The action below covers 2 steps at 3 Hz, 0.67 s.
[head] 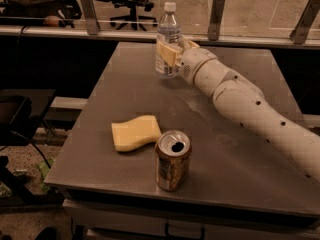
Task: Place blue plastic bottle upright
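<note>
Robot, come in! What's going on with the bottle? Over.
Gripper at far side of table, jaws around the small clear plastic bottle. Bottle upright. Brown metal can, yellow sponge near front, well clear.

Gripper (172,54) at the far edge, clamped on the blue plastic bottle (168,26). Right behind it the railing (216,18) closes things off. To its left the table (125,84) gives open passage. Well in front stand the yellow sponge (134,132) and brown can (173,160), with a wide lane between them and the gripper. The arm (250,109) fills its right.
</note>
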### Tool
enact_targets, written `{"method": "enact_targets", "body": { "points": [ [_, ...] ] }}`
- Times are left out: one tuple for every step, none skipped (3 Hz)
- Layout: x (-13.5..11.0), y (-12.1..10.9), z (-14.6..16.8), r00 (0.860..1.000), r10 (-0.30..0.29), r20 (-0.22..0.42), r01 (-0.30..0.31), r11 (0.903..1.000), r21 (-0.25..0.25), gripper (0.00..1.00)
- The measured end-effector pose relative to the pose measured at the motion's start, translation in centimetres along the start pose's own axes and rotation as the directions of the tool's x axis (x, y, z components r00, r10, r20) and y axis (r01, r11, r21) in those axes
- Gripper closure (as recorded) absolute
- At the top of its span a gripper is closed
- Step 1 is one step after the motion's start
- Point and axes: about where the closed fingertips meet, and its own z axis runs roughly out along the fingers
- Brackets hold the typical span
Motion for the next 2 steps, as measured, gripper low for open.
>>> {"method": "enact_targets", "body": {
  "points": [
    [-0.49,-0.15,-0.09,1.000,-0.010,0.005,0.010,0.9999,0.003,1.00],
    [-0.80,-0.26,-0.13,1.000,-0.015,0.008,0.015,0.9999,0.005,1.00]
  ]
}}
